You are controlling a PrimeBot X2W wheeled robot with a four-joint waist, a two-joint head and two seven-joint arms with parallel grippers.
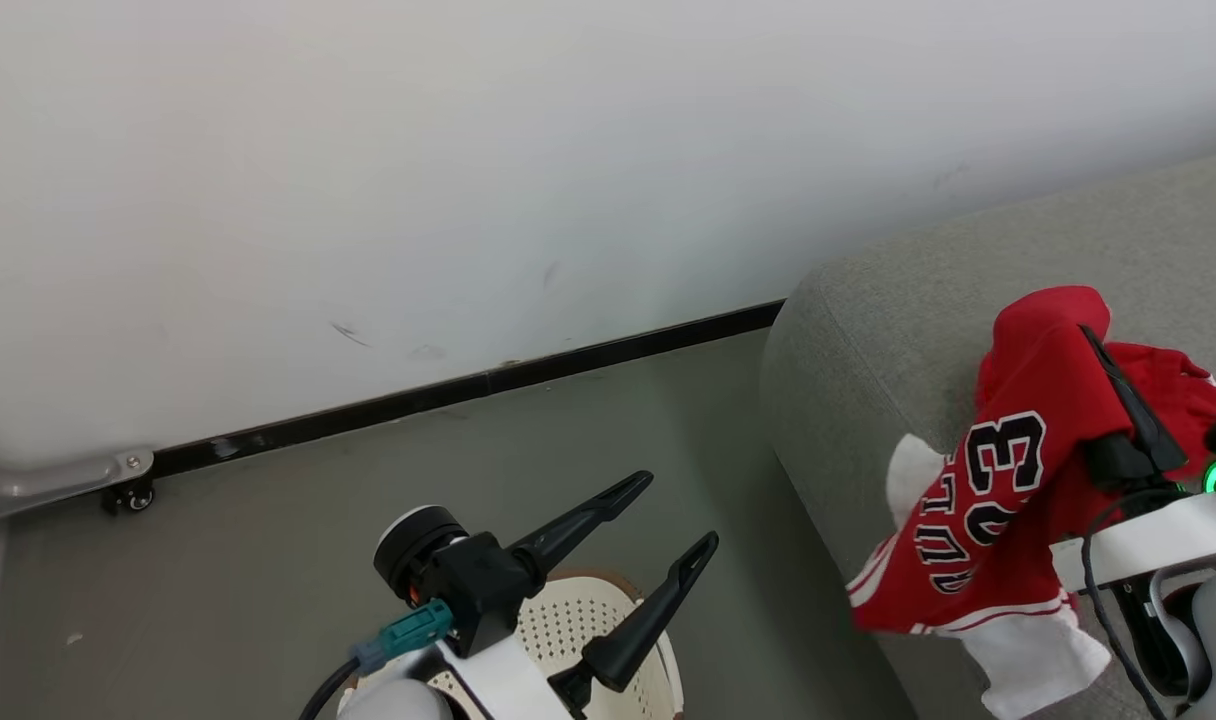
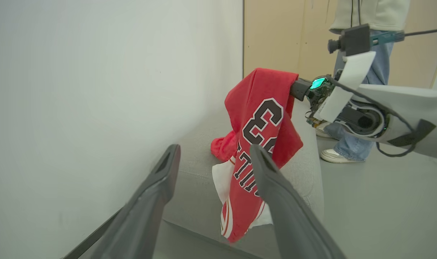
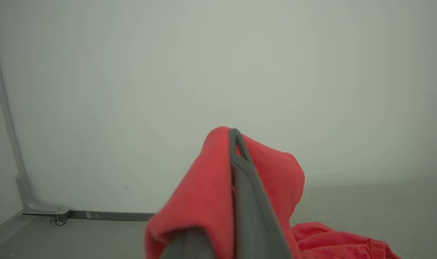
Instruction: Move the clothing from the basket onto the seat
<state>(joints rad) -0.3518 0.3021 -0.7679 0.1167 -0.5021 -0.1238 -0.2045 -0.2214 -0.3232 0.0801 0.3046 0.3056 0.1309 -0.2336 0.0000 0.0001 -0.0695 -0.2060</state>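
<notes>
Head view: right pincer (image 1: 1080,330) pinches limp jersey (image 1: 988,500) over grey sofa seat (image 1: 868,350); left pincer (image 1: 680,510) spread.

Plain white wall (image 1: 468,150), faintly scuffed. Black baseboard (image 1: 468,385) along wall's foot. Grey floor (image 1: 218,580) up to wall. Small caster (image 1: 133,497) under grey metal bracket (image 1: 68,478) at wall's left end. Tan panel (image 2: 272,36) beyond wall's far corner.

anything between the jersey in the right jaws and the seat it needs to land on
Nothing visible. The jersey hangs from the right gripper over the seat, its lower end draping past the seat's edge. The plain red garment lies on the seat beside it, not blocking.
</notes>
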